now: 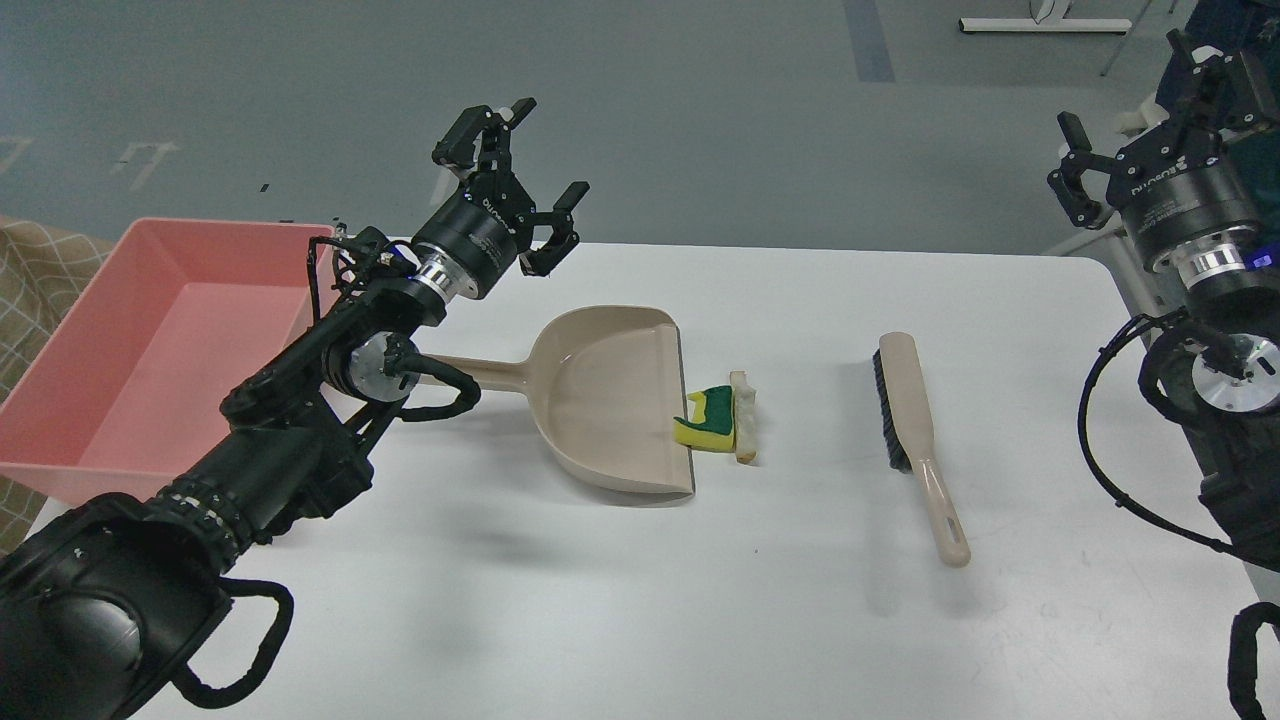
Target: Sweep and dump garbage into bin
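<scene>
The garbage lies on the white table at the open lip of the beige dustpan [610, 395]: a yellow sponge piece with a dark green layer [706, 420], its left end on the lip, and a pale crust-like strip [743, 418] touching its right side. The pink bin [130, 340] stands at the table's left edge, and nothing shows inside it. The beige black-bristled brush [915, 435] lies to the right of the garbage. My left gripper [512, 175] is open and empty, raised above the table behind the dustpan handle. My right gripper [1150, 120] is open and empty, high at the far right.
The dustpan handle [480, 372] points left, partly hidden under my left arm. A patterned cloth [30, 270] lies left of the bin. Bare table spreads in front of the dustpan and the brush. Grey floor lies beyond the far edge.
</scene>
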Controlling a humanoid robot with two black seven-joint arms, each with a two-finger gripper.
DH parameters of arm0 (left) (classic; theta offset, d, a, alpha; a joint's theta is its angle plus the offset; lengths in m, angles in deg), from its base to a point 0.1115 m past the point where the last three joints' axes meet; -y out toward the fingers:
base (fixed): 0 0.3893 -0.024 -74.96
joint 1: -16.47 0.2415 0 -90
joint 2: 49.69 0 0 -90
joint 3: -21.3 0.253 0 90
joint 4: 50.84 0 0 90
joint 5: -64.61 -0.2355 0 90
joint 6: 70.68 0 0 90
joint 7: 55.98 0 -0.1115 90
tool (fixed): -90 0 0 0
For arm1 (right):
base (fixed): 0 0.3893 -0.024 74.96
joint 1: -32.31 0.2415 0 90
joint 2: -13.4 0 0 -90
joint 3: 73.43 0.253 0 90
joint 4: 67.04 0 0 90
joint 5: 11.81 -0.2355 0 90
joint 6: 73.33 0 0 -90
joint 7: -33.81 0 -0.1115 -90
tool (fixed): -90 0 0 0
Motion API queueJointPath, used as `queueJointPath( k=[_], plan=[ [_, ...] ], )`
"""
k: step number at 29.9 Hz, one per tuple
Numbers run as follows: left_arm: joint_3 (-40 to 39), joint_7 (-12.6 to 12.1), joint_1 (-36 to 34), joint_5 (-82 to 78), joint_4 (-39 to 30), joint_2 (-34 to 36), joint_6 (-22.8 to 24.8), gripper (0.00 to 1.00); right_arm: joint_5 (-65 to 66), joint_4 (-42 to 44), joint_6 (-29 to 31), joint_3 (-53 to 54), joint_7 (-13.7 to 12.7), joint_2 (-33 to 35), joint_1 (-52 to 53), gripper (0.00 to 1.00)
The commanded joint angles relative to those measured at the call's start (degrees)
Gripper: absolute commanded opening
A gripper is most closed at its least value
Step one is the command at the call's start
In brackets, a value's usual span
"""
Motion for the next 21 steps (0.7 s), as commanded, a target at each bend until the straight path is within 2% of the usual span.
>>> queueJointPath(
  k=[1, 10, 13, 21],
  plan=[
    [-0.11, 0.08, -0.21, 0.60, 0.08, -0.21, -1.85, 0.99, 0.00, 0.03, 0.09, -0.06, 0.00, -0.03, 0.04, 1.00],
    [-0.02, 1.05, -0.21, 0.43, -0.44, 0.31, -1.41, 0.99, 0.00, -0.24, -0.52, -0.06, 0.00, -0.03, 0.22, 1.00],
    [0.07, 2.27, -0.12, 0.34, -0.36, 0.75, -1.32, 0.99, 0.00, -0.24, -0.52, -0.06, 0.00, -0.12, 0.22, 1.00],
    [0.15, 2.19, -0.03, -0.28, -0.71, 0.75, -1.58, 0.99, 0.00, -0.24, -1.31, -0.41, 0.00, -0.12, 0.30, 1.00]
  ],
)
